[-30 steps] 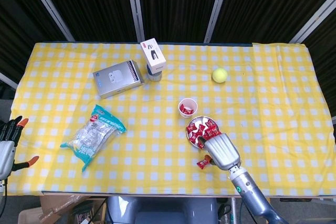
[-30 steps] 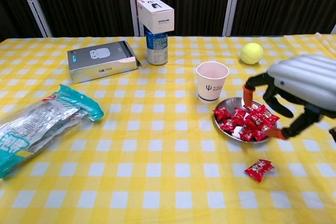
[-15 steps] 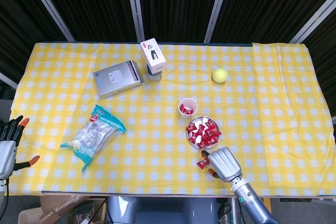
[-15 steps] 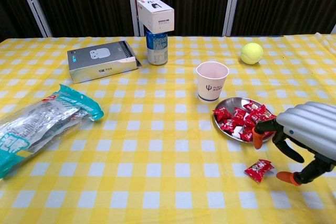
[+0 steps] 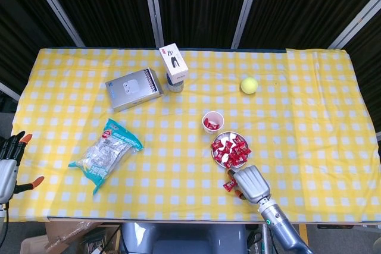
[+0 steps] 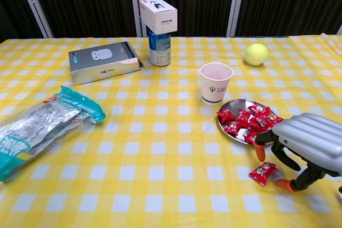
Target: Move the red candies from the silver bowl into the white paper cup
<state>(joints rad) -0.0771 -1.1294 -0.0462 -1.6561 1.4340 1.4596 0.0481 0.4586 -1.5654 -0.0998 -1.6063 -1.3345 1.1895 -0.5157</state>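
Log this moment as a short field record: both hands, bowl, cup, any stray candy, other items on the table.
right hand: open, fingers spread over the stray candy, holding nothing
left hand: at the table's left edge, open
silver bowl: holds red candies
white paper cup: upright beside the bowl, some candy inside in the head view
stray candy: on the cloth, in front of the bowl
other items: tennis ball, grey box, snack bag

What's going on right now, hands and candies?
Right hand open over stray red candy on cloth. Left hand idle, open. Silver bowl full, white paper cup unobstructed.
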